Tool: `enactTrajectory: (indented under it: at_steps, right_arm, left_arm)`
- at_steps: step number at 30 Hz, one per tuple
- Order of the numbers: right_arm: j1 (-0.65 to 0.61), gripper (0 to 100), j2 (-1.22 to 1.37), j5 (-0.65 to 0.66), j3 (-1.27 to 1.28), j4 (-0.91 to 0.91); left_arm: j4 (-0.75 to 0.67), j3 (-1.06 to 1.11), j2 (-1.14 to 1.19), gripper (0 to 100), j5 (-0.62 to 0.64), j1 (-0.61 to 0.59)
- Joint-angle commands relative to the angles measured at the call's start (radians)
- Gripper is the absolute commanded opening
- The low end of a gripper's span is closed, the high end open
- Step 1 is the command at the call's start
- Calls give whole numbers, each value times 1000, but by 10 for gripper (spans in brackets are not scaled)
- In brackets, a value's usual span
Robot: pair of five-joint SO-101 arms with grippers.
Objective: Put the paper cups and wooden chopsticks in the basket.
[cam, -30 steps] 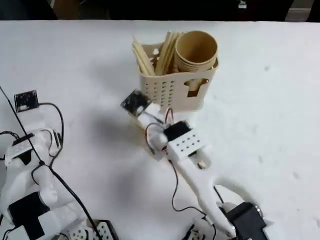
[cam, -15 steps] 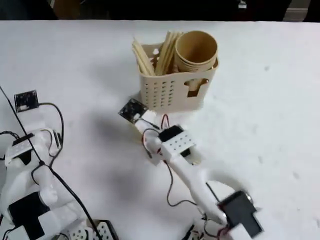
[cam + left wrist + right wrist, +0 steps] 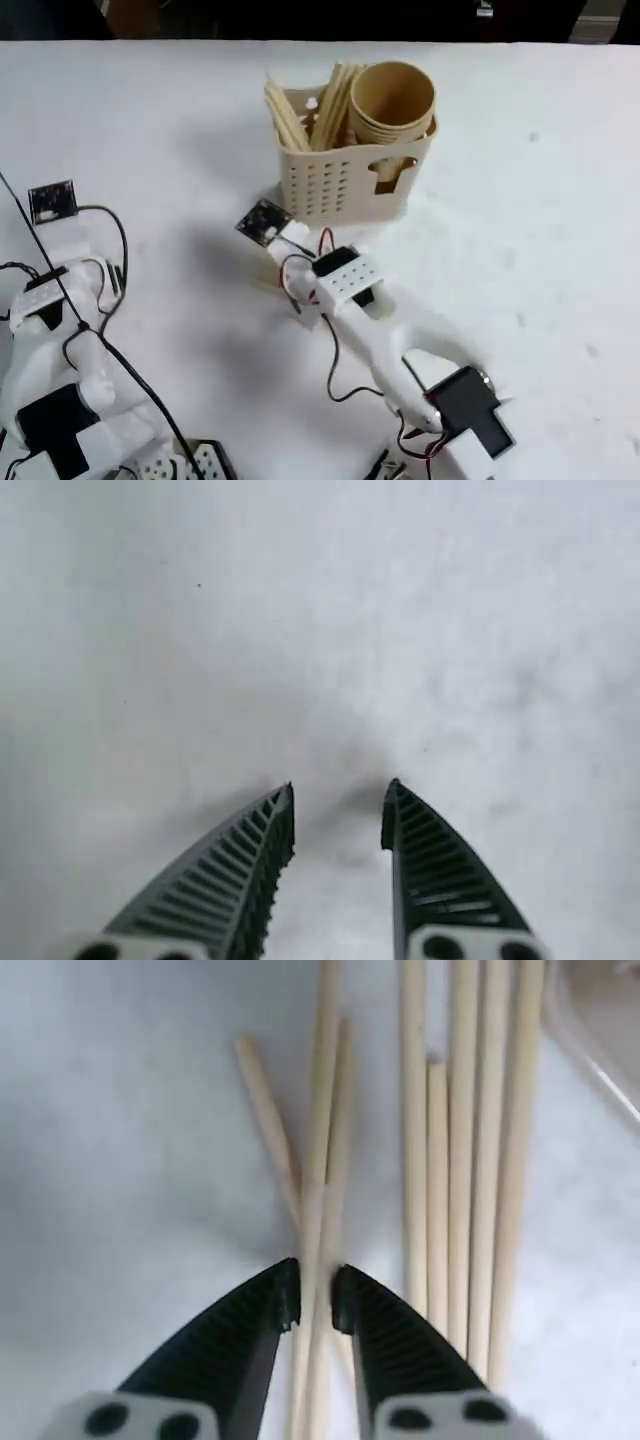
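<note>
Two jaws of your right gripper (image 3: 315, 1295) stand almost together, pinching a wooden chopstick (image 3: 320, 1110) that lies on the white table (image 3: 120, 1160). Another stick lies against it, and a third angles in to touch it. Just beside them, more loose chopsticks (image 3: 460, 1160) lie parallel, near a corner of the basket (image 3: 600, 1030). In the high view your right arm (image 3: 345, 285) sits just in front of that basket, which holds stacked paper cups (image 3: 392, 100) and a bundle of chopsticks (image 3: 300, 115) leaning upright. Your left gripper (image 3: 338, 805) has its jaws apart, holding nothing, over bare table. Your left arm (image 3: 50, 310) is well apart from the basket.
</note>
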Motion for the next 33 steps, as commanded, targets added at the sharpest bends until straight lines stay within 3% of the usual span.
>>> enactTrajectory:
  at_steps: [1,9,14,18,23,33]
  right_arm:
    - [-12,16,-21,11,-43,13]
    - [-7,16,-189,-40,-41,96]
    - [-13,17,-240,-40,37,39]
    - [-13,26,-205,-44,52,-10]
    - [-13,141,-91,-41,9,-27]
    - [-13,146,41,-38,-49,-24]
  left_arm:
    - [-11,-2,-7,157,11,-12]
    - [-11,-2,-7,157,11,-12]
    - [-11,-2,-7,157,11,-12]
    - [-11,-2,-7,157,11,-12]
    - [-11,-2,-7,157,11,-12]
    - [-11,-2,-7,157,11,-12]
